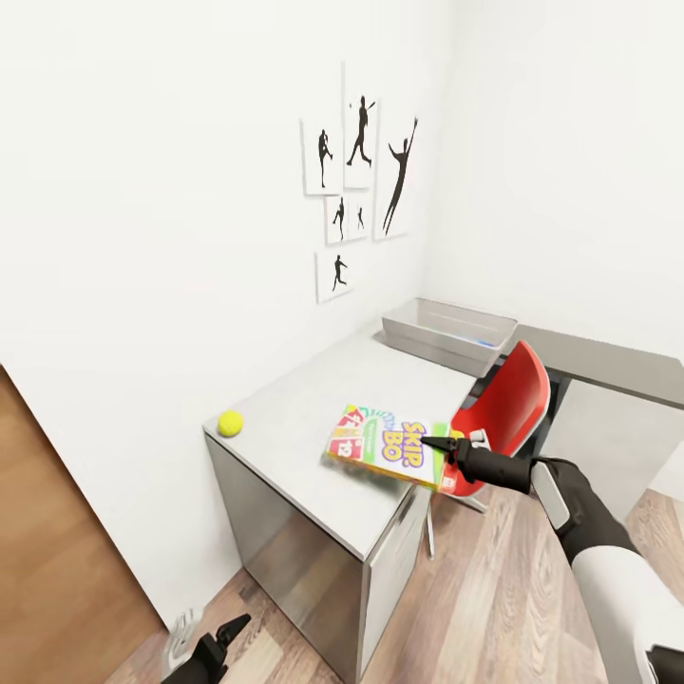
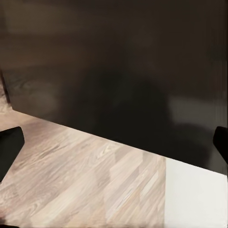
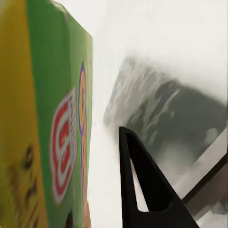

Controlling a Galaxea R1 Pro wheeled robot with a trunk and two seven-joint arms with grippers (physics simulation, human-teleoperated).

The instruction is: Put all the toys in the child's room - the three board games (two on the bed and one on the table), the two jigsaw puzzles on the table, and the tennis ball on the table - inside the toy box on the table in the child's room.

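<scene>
One Skip-Bo box (image 1: 389,446) pinched by right claw (image 1: 439,445) above counter (image 1: 313,418) edge; next, carry to toy box (image 1: 448,331). Left claw (image 1: 226,635) open, idle.

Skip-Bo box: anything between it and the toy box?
Nothing visible. The Skip-Bo box, held at its near edge by the right gripper, has only bare table top between it and the toy box. The tennis ball sits off to the side.

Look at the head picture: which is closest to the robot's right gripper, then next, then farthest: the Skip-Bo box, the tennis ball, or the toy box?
1. Skip-Bo box, right at the right gripper, above the table's near edge.
2. Toy box, farther back on the table.
3. Tennis ball, at the table's left edge.
</scene>
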